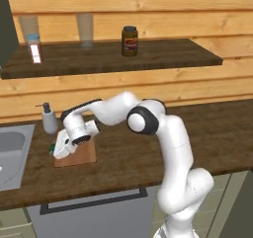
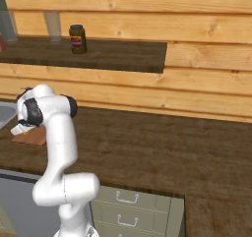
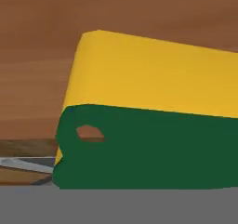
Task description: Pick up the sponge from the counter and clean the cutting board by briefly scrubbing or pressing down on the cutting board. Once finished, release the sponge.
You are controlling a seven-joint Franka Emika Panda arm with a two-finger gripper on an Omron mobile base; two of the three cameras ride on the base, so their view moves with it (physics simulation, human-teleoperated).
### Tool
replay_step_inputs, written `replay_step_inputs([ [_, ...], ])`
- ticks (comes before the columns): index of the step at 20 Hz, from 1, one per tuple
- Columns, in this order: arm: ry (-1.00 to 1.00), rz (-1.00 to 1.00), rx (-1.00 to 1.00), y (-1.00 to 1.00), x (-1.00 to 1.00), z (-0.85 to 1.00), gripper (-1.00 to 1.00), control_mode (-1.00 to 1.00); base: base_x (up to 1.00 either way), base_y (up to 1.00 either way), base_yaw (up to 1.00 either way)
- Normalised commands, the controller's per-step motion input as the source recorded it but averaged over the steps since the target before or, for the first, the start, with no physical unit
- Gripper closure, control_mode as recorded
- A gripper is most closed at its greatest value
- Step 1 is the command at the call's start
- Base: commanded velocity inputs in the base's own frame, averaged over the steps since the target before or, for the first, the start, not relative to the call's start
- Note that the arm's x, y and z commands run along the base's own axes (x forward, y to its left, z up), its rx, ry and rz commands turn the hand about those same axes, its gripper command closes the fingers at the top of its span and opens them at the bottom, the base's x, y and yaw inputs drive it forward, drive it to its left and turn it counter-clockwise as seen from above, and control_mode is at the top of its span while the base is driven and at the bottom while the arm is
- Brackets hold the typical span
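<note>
Arm is folded low over the left end of the counter [image 1: 207,133], gripper [image 1: 55,152] pointed down at the cutting board [image 1: 81,155], which lies flat just right of the sink [image 1: 12,153] and in front of a soap dispenser [image 1: 49,118]. Sponge [image 3: 153,111] sits right up against the hand camera, yellow body above and green layer below, with the board's brown wood behind it; a green sliver shows at the fingertips in the left base view. Fingertips themselves are hidden, so can't tell whether the jaws are clamped on the sponge or apart

Soap dispenser [image 1: 49,119] close behind cutting board [image 1: 79,154]; open counter [image 1: 207,133] rightward.
</note>
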Motion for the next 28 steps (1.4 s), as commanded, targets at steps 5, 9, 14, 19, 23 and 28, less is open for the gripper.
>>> replay_step_inputs([
  [5,0.00,0.00,0.25,-0.67,-0.58,0.01,-1.00,-1.00,0.00,0.00,0.00],
  [9,0.00,-0.02,0.29,-0.67,-0.64,0.29,-1.00,-1.00,0.00,0.00,0.00],
  [14,-0.12,-0.04,0.30,-0.46,-0.73,0.84,-1.00,-1.00,0.00,0.00,0.00],
  [19,-0.37,0.00,0.19,-0.36,-0.68,1.00,-1.00,-1.00,0.00,0.00,0.00],
  [23,-0.37,0.02,0.12,-0.07,-0.61,1.00,-1.00,-1.00,0.00,0.00,0.00],
  [28,-0.27,0.07,0.15,-0.43,-0.56,1.00,-1.00,-1.00,0.00,0.00,0.00],
])
